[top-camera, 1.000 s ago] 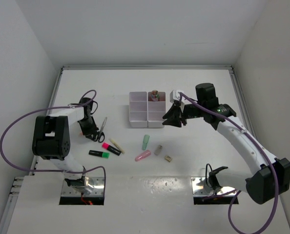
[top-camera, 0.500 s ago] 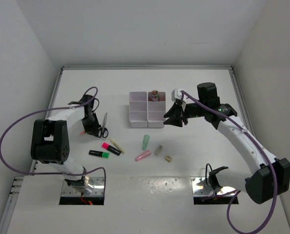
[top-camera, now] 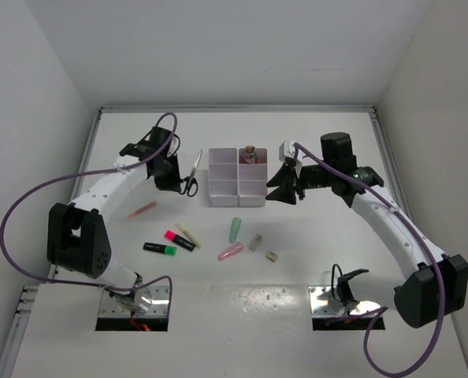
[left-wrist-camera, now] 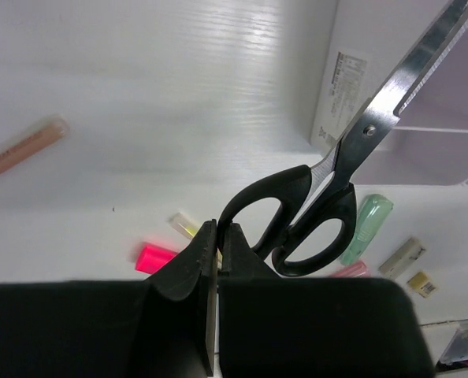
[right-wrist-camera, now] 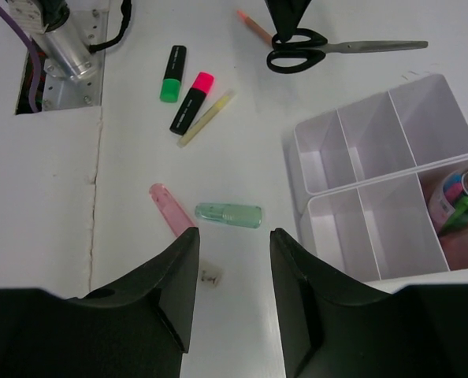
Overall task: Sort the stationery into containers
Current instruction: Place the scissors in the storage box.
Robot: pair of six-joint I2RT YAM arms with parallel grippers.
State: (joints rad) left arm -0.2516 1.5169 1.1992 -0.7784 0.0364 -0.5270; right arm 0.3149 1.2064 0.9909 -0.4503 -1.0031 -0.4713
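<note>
My left gripper is shut on one handle loop of the black-handled scissors, just left of the white six-compartment tray. In the left wrist view the fingertips pinch the loop and the scissors' blades reach over the tray's wall. My right gripper hangs open and holds nothing at the tray's right side. On the table lie a pink highlighter, a green highlighter, a tan stick, a peach stick, a pastel green piece and a pink piece.
The tray's back right compartment holds a small jar of coloured items. Two tiny erasers lie near the pink piece. White walls close the table at the left, back and right. Both arm bases stand at the near edge.
My left gripper closed on the scissors and carried them from the table's left side toward the tray's left edge. My right gripper's jaws spread a little wider.
</note>
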